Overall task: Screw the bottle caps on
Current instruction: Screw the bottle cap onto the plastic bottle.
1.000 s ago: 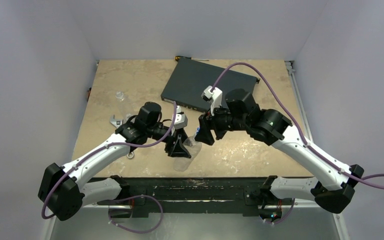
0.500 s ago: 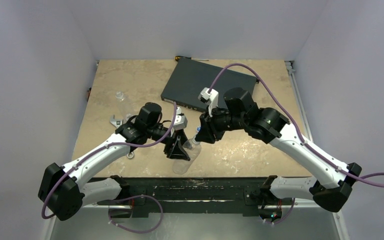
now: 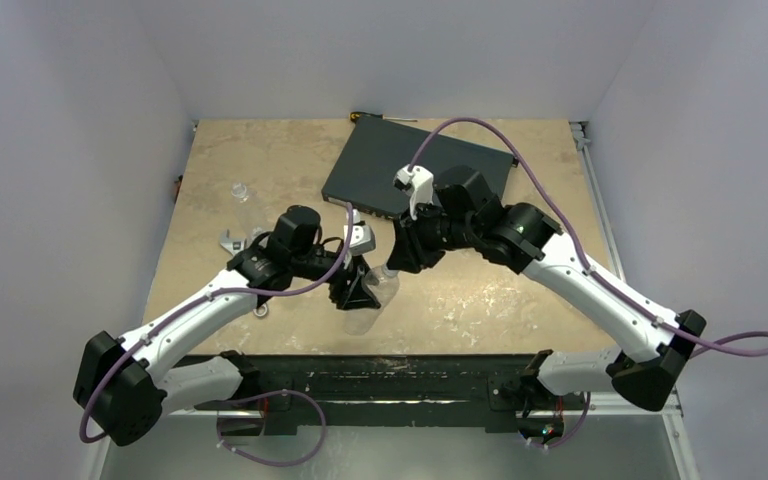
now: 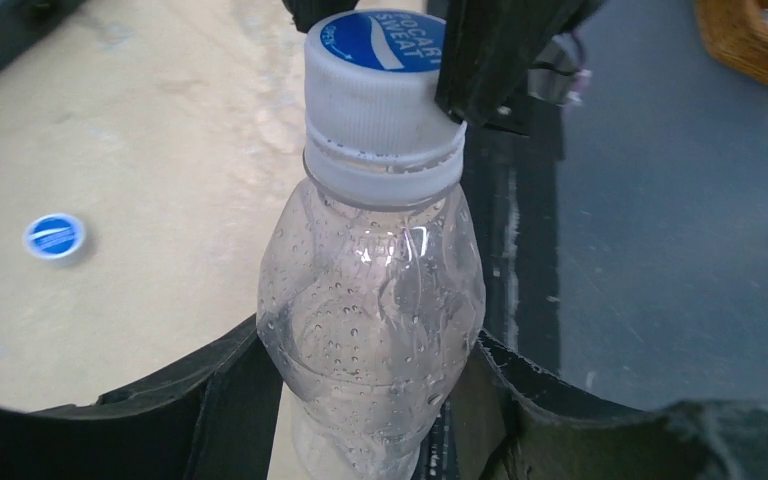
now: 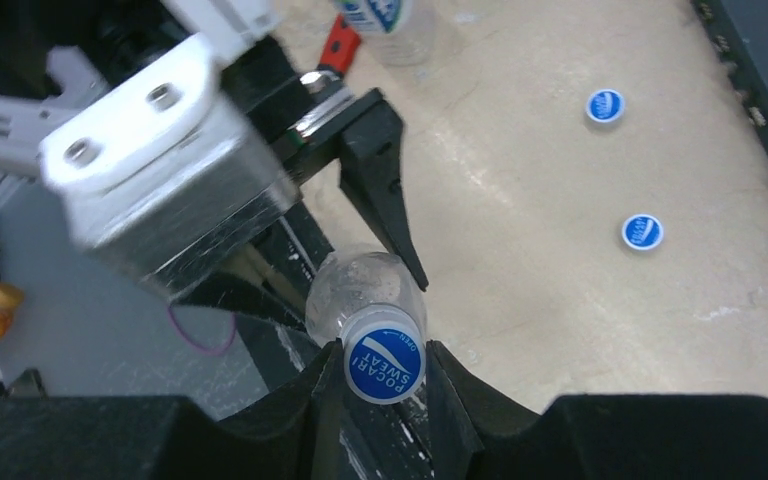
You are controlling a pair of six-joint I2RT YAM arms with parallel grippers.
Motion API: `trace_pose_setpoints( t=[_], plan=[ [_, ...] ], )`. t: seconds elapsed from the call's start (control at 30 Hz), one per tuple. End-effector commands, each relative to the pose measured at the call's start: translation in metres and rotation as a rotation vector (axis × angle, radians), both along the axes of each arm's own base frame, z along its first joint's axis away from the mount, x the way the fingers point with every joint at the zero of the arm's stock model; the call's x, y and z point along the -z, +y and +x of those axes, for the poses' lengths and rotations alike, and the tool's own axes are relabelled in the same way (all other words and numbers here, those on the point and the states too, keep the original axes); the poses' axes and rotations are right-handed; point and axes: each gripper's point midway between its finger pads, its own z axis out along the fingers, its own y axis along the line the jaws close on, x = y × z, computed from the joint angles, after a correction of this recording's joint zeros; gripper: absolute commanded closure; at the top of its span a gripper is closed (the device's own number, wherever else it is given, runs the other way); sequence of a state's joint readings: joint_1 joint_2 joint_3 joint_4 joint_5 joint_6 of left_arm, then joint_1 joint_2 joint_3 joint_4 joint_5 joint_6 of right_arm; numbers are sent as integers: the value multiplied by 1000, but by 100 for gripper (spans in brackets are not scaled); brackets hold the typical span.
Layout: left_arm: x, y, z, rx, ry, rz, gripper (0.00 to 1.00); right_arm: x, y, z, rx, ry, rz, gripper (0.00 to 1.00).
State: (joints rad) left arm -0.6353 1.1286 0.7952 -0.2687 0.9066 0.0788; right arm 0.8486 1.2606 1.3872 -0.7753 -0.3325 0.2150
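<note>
**Right gripper [image 5: 384,385] has stayed at the bottle and closed on its cap [image 5: 384,366]**

Since a second ago your right arm has stayed close to the left one, and its jaws, wide then, now pinch the blue-topped cap from both sides. The left gripper [image 4: 370,400] has not shifted: it stands about half closed around the belly of the clear bottle [image 4: 370,300], holding it raised off the counter [image 3: 260,170] with the neck tilted toward the right arm. That split makes sense: one side braces the body so it cannot spin, and the other is placed to turn the cap down.

Two loose caps [image 5: 605,105] [image 5: 642,232] lie on the counter well apart from the grip, waiting; a labelled bottle [image 5: 385,20] stands beyond them, cut off by the frame edge.

You cannot see the threads, since the cap's skirt covers them, so how far it is screwed on is unclear. The bottle's base drops out of the left wrist view. From above, the bottle is nearly lost between the two grippers.
</note>
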Motion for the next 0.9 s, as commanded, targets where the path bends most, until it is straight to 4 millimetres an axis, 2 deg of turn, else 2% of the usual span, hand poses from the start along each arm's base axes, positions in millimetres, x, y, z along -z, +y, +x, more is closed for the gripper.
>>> trace_pose_setpoints(
  t=[0.0, 0.07, 0.13, 0.23, 0.33, 0.43, 0.57, 0.7, 0.87],
  plan=[
    [-51, 5, 78, -361, -289, -55, 100, 8, 11, 6, 155, 157, -28, 92],
    [-63, 17, 104, -517, -363, -50, 100, 17, 14, 14, 248, 214, -44, 95],
    [-83, 26, 122, -624, -437, -84, 100, 28, 15, 25, 334, 264, -58, 96],
    [-109, 37, 136, -743, -531, -128, 100, 44, 22, 42, 436, 350, -51, 98],
    [-129, 40, 141, -825, -635, -165, 100, 51, 37, 57, 493, 427, 6, 99],
    [-135, 37, 143, -869, -726, -145, 100, 55, 52, 70, 522, 484, 40, 99],
    [-120, 24, 143, -835, -739, -73, 100, 41, 63, 85, 538, 496, 92, 96],
    [-90, 27, 141, -815, -679, 32, 100, 3, 48, 105, 582, 424, 181, 77],
    [-57, 28, 133, -751, -572, 139, 100, -51, 16, 116, 609, 303, 295, 33]
  ],
)
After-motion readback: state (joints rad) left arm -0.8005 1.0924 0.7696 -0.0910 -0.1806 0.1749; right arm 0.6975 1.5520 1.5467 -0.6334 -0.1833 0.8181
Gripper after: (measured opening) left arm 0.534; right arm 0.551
